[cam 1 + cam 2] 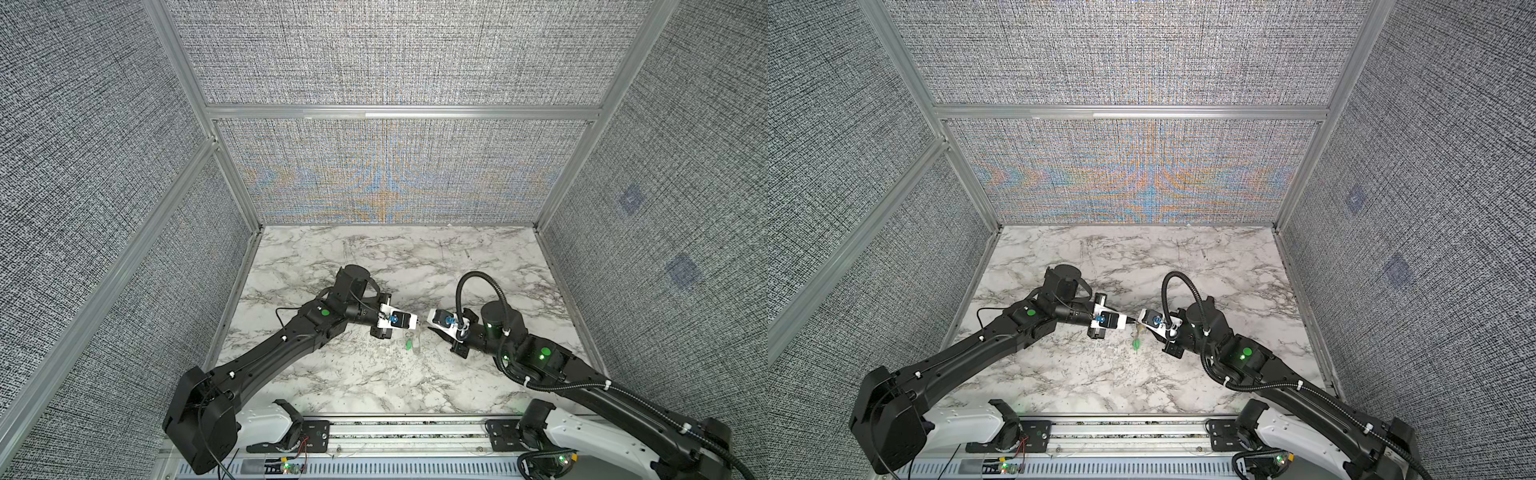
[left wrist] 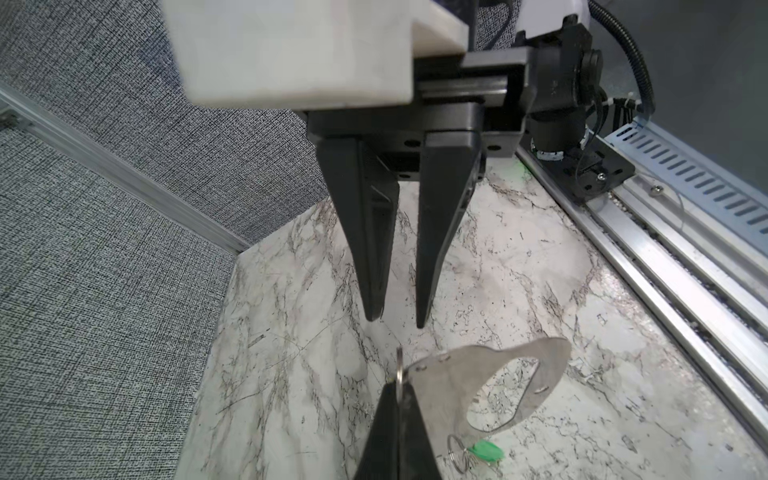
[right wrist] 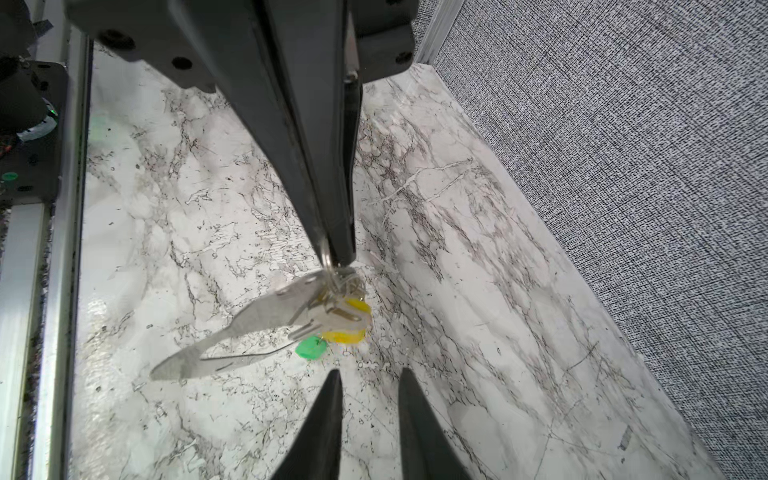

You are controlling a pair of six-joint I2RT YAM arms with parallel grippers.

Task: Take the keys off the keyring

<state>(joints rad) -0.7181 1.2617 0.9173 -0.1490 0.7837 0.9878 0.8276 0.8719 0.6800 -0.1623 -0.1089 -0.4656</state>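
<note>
The keyring (image 2: pixel 449 382) is a flat, thin plate of dull grey metal, cut as a long loop with one large rounded opening and a few small slots near its edge. It hangs over the middle of the tabletop (image 3: pixel 166 208), a glossy white surface veined in grey like marble.

Bunched at its upper end are the keys (image 3: pixel 340 320), one with a yellow tag (image 3: pixel 347 336) and one with a green tag (image 3: pixel 309 347), both of smooth oblong plastic. The key blades are too tangled to make out.

The left gripper (image 3: pixel 338 259) has its tapered black jaws pressed together on a thin wire ring (image 2: pixel 399 370) at the top of the bunch. The right gripper (image 2: pixel 397 322) points at it from just beside, jaws a little apart and holding nothing.
</note>
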